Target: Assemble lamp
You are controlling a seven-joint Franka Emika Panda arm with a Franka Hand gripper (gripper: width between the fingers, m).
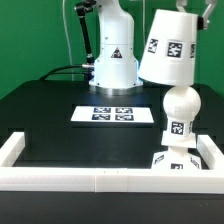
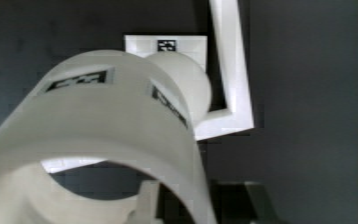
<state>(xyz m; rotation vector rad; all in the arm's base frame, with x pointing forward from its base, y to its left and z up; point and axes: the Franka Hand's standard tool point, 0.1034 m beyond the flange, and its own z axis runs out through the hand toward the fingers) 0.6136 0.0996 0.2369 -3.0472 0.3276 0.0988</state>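
The white cone shade (image 1: pixel 167 48) hangs tilted in the air at the exterior view's upper right, tags facing the camera. My gripper (image 1: pixel 193 13) holds it by its upper rim and is mostly cut off by the picture's edge. Just below the shade's lower edge, the ball-topped bulb (image 1: pixel 178 110) stands upright on the square base (image 1: pixel 186 161) in the front right corner. In the wrist view the shade (image 2: pixel 96 125) fills the foreground. Two fingers pinch its wall, one inside and one outside. The bulb's ball (image 2: pixel 185 80) and the base's tag (image 2: pixel 160 45) show beyond it.
The marker board (image 1: pixel 114 114) lies flat mid-table. A low white wall (image 1: pixel 90 178) runs along the front and both sides, and its corner shows in the wrist view (image 2: pixel 234 90). The arm's white pedestal (image 1: pixel 113 60) stands at the back, with cables beside it.
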